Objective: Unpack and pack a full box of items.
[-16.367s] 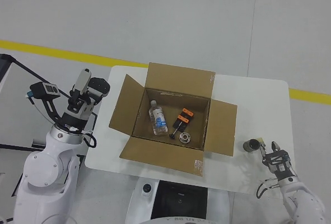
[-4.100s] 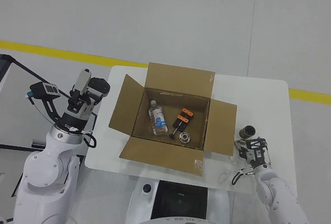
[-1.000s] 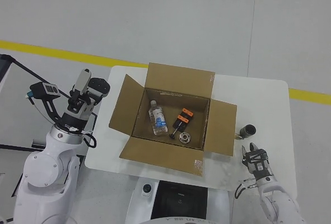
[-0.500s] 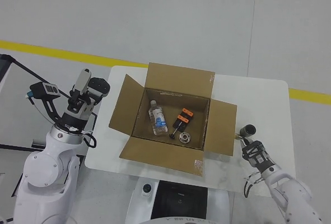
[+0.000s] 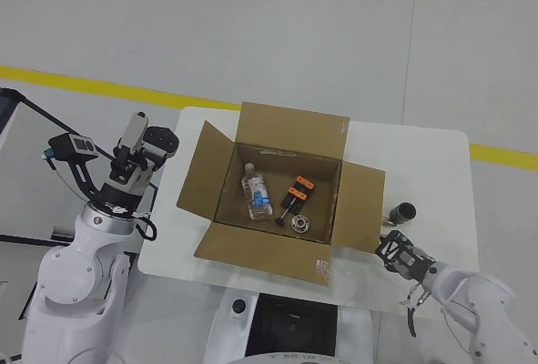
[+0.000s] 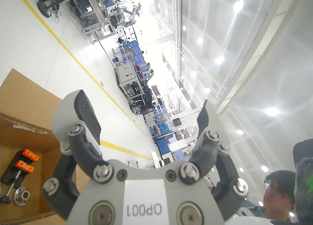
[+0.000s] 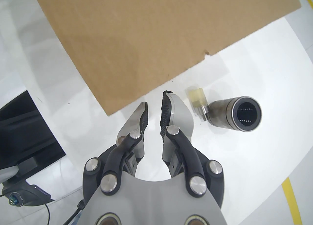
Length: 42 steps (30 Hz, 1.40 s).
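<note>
bright, even light; ceiling lamps (image 6: 238,5) glare; soft shadows on table (image 7: 244,157)

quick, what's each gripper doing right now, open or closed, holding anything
Left gripper: jaws wide open, holding nothing.
Right gripper: jaws only slightly open, holding nothing, by the corner of the brown cardboard box flap.

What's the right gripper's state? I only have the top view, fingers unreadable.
Observer: Right gripper is only narrowly open and holds nothing; its tips sit at the edge of the box flap.
Operator: Only the cylinder lying out there?
Observer: No. A small metal fitting with a pale cap lies right beside the metal cylinder, between it and the gripper.
Operator: And left?
Observer: Left gripper is wide open, empty, pointing upward.
</note>
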### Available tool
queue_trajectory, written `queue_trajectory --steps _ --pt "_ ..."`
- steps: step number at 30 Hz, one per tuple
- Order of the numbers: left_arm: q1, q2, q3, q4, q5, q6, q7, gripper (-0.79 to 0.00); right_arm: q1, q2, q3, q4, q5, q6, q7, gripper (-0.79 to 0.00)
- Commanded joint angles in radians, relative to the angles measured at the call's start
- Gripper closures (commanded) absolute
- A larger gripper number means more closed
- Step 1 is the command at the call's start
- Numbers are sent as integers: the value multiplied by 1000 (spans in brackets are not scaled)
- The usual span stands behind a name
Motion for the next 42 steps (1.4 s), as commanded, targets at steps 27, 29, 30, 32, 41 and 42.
queue_trajectory --steps 27,29,30,32,41,42 --pt "0 0 0 0 0 0 0 -785 111 32 134 85 196 -236 201 -283" --pt "0 0 0 0 0 0 0 -785 156 40 132 137 263 -285 266 -274" --pt "0 0 0 0 0 0 0 -785 175 44 111 153 298 -285 306 -277" --pt "0 0 0 0 0 0 0 -785 217 55 78 189 371 -285 377 -277" --pt "0 0 0 0 0 0 0 -785 349 105 -81 337 465 -270 480 -268" --pt "0 0 0 0 0 0 0 -785 357 108 -91 339 457 -263 488 -268"
